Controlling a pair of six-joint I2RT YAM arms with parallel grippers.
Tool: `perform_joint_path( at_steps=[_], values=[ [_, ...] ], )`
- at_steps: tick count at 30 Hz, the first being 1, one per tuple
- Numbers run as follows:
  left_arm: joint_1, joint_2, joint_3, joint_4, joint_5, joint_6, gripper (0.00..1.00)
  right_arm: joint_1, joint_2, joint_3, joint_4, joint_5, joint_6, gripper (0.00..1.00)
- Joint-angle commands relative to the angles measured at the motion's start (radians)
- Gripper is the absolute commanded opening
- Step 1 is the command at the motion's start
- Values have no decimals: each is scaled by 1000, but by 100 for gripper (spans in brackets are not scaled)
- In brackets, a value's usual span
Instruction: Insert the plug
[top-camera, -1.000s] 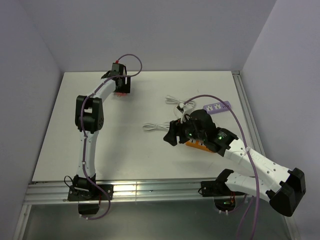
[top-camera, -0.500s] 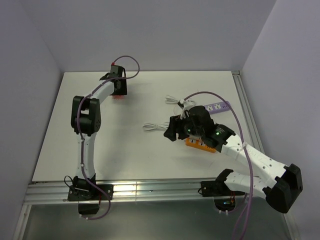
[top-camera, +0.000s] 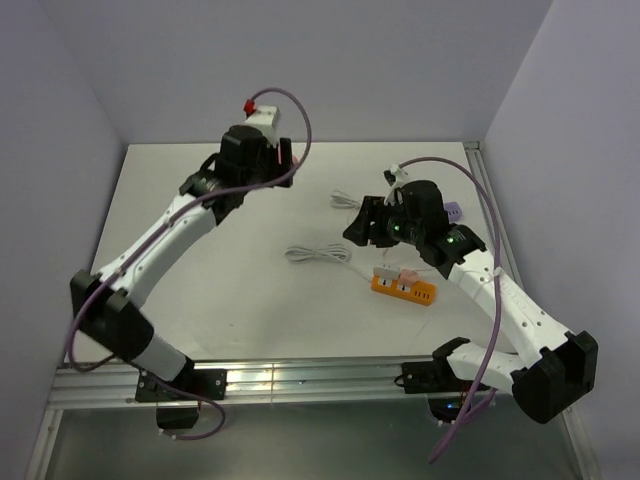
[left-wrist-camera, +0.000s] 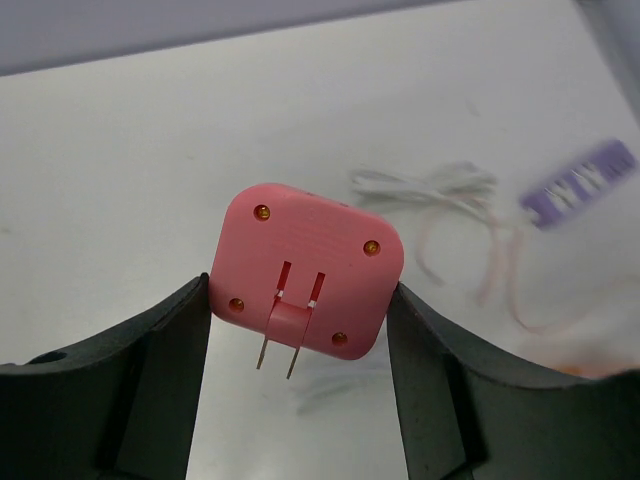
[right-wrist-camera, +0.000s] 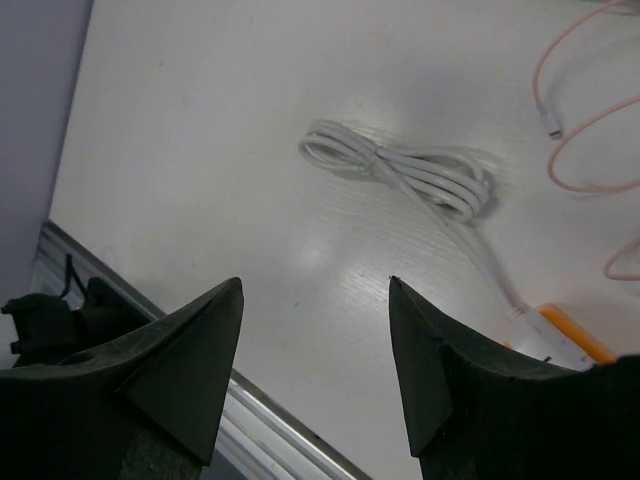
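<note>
Pink plug (left-wrist-camera: 305, 270) clamped in left gripper (left-wrist-camera: 298, 305); purple strip (left-wrist-camera: 578, 182) blurred.

Plugs: three, a pink plug (left-wrist-camera: 305, 270) with two prongs, and a white plug and another pink plug in the orange strip.
Power strips: two, an orange strip (top-camera: 403, 289) and a purple strip (left-wrist-camera: 578, 183).
White cable bundles: two, a coiled bundle (top-camera: 318, 254) mid-table and a second bundle (top-camera: 345, 201) farther back.
Pink cables: one, a loose pink cable (right-wrist-camera: 548, 126).
Robot arms: two, the left arm (top-camera: 160, 235) and the right arm (top-camera: 500, 295).
</note>
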Motion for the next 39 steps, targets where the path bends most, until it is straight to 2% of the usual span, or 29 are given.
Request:
perform_joint_path(
  at_steps=[1, 3, 6, 12, 17, 19, 26, 32, 39],
  values=[
    [-91, -187, -178, 87, 165, 37, 0, -16, 6, 83, -15, -91, 51, 67],
    [-168, -249, -271, 153, 161, 55, 0, -25, 0, 75, 10, -130, 127, 66],
    [-243, -320, -331, 185, 112, 51, 0, -40, 14, 101, 1, -211, 203, 65],
    [-320, -375, -391, 217, 128, 80, 0, -51, 36, 162, -35, -328, 237, 61],
    [-377, -407, -440, 248, 142, 107, 0, -59, 49, 250, -113, -312, 234, 57],
    [-397, -429, -460, 272, 142, 119, 0, -65, 81, 279, -156, -317, 225, 52],
    [-466, -436, -465, 254, 113, 153, 0, -65, 123, 296, -191, -372, 205, 46],
    [-492, -410, -457, 248, 116, 152, 0, -62, 124, 262, -197, -414, 183, 45],
    [-518, -371, -427, 250, 101, 150, 1, -59, 120, 232, -208, -450, 160, 38]
  ],
)
